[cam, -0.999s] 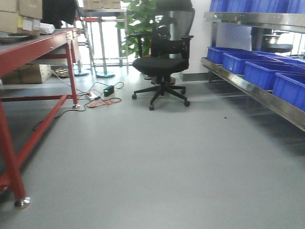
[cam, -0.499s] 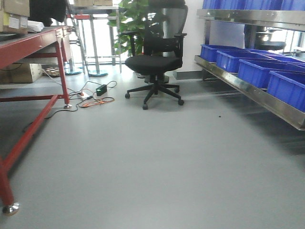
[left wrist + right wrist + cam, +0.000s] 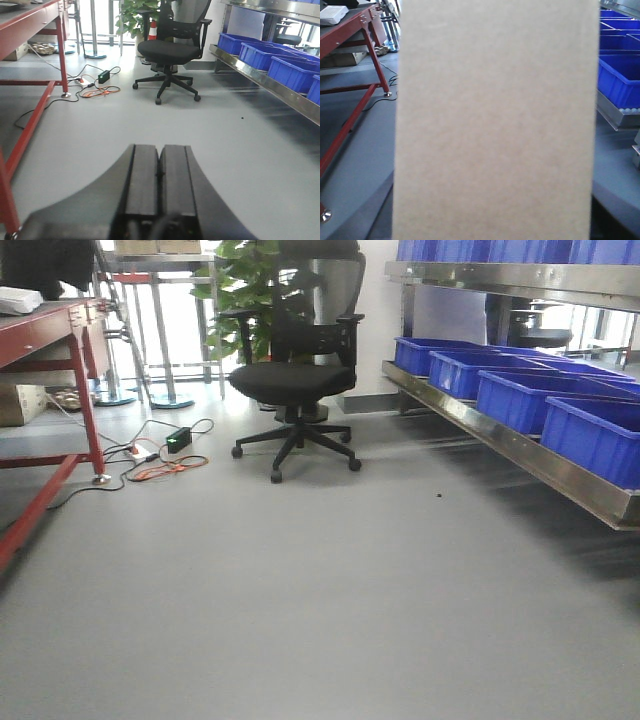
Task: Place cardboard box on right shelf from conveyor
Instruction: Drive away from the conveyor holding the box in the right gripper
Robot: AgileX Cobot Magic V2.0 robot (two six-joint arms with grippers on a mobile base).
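My left gripper (image 3: 159,150): jaws pressed together, nothing between them, pointing out across the grey floor (image 3: 240,150). My right gripper: hidden from me, so I cannot tell its state. The cardboard box (image 3: 495,120): upright, close against my right wrist camera, filling most of that view. Office chair (image 3: 170,50): 12 o'clock. The conveyor (image 3: 30,20), red frame showing: 10 o'clock. The right shelf (image 3: 520,445), steel rail, carrying blue bins (image 3: 590,435): 2 o'clock.

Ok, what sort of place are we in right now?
Likely a warehouse-style logistics lab: a stainless-steel shelf rack carrying blue plastic bins on the right, a red-framed conveyor on the left, and an office chair on the grey floor.
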